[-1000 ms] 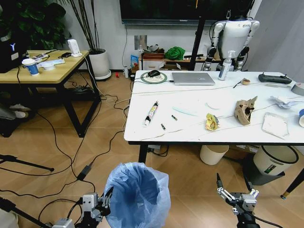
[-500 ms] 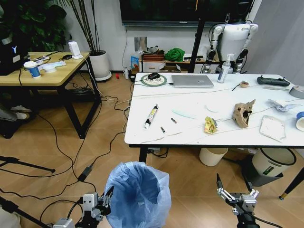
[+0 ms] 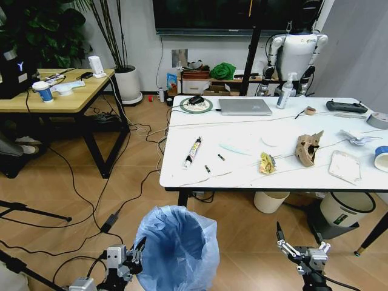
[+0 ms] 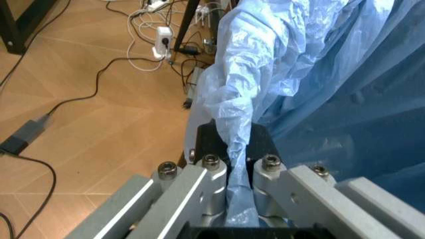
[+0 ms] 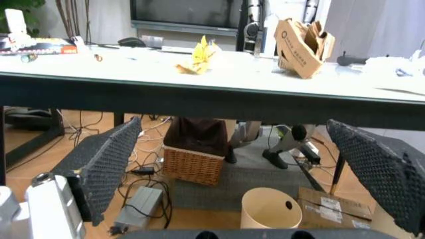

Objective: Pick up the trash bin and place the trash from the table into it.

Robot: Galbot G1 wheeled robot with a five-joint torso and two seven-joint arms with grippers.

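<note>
In the head view the trash bin, lined with a light-blue bag, stands low between my arms. My left gripper is shut on the bag's rim; the left wrist view shows the blue plastic pinched in this gripper. Off to the right, my right gripper hangs open and holds nothing, below the table's front edge. On the white table lie a yellow wrapper, a brown cardboard piece, a white packet, a paper wad and a cup.
On the table's far part are a silver laptop and, nearer, a marker. A cream bin and a black-rimmed white bin stand under it. A wooden desk is at left, with cables across the floor.
The whole head view has shifted slightly, so the camera moved; the table's things now sit a bit lower. Both grippers and the bin keep their places in the picture.
</note>
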